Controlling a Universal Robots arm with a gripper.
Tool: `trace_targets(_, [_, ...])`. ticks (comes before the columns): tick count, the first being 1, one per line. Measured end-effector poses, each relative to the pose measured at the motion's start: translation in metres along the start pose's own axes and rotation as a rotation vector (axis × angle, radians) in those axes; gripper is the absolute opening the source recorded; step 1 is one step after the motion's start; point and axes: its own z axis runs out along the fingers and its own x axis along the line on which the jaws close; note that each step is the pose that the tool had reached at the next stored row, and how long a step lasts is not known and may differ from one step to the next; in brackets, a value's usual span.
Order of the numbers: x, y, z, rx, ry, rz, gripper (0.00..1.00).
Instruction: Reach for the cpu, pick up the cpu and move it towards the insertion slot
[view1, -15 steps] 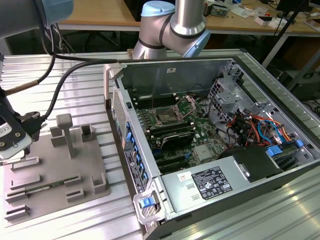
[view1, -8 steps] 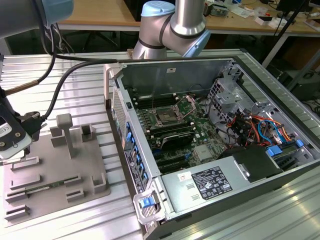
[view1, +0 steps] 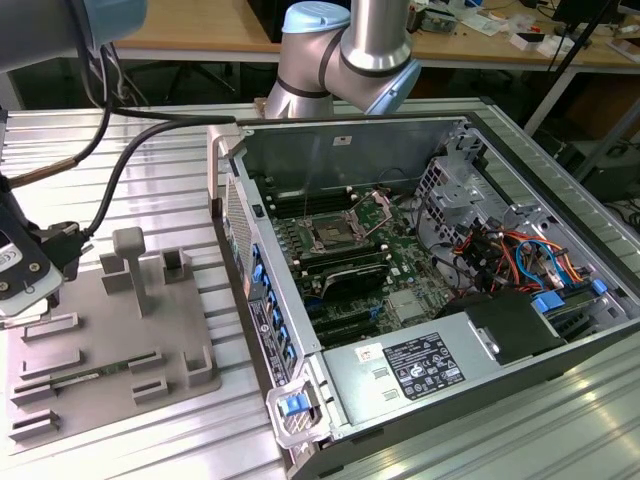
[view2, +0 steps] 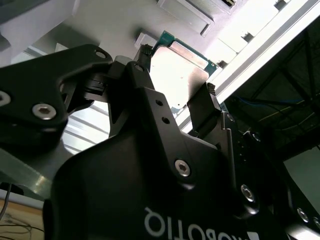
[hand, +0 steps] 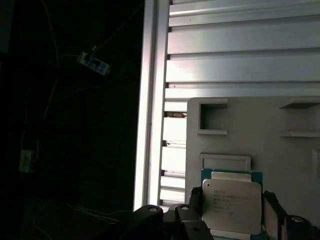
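The end effector (view2: 175, 75) is clamped on the cpu (hand: 232, 205) over the grey fixture plate (view1: 100, 335). The insertion slot (view1: 335, 235) sits well apart, toward the exterior view's right.

Electronics lab: opened computer case (view1: 340, 150), cluttered workbench (view1: 190, 30).
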Motion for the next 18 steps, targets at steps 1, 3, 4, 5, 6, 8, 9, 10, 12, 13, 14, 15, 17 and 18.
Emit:
trace_targets(1, [0.0000, 0.0001, -0.0008, -0.0002, 0.0000, 0.000, 0.55])
trace_targets(3, [0.0000, 0.0002, -0.0029, -0.0005, -0.0001, 0.000, 0.55])
trace_targets(4, [0.0000, 0.0002, -0.0035, -0.0006, -0.0001, 0.000, 0.55])
trace_targets(5, [0.0000, 0.0003, -0.0041, -0.0007, -0.0002, 0.000, 0.55])
trace_targets(6, [0.0000, 0.0004, -0.0050, -0.0009, -0.0001, 0.000, 0.55])
trace_targets(8, [0.0000, 0.0004, -0.0065, -0.0013, -0.0002, 0.000, 0.55])
trace_targets(9, [0.0000, 0.0005, -0.0073, -0.0014, -0.0001, 0.000, 0.55])
trace_targets(10, [0.0000, 0.0006, -0.0086, -0.0019, -0.0002, 0.000, 0.55])
trace_targets(12, [0.0001, 0.0007, -0.0108, -0.0030, -0.0002, 0.000, 0.55])
trace_targets(13, [0.0000, 0.0007, -0.0114, -0.0032, -0.0002, 0.000, 0.55])
trace_targets(14, [0.0001, 0.0008, -0.0120, -0.0037, -0.0003, 0.000, 0.55])
trace_targets(15, [0.0000, 0.0008, -0.0131, -0.0042, -0.0004, 0.000, 0.55])
trace_targets(17, [0.0001, 0.0010, -0.0152, -0.0047, -0.0002, 0.000, 0.55])
trace_targets(18, [0.0001, 0.0011, -0.0163, -0.0049, -0.0003, 0.000, 0.55])
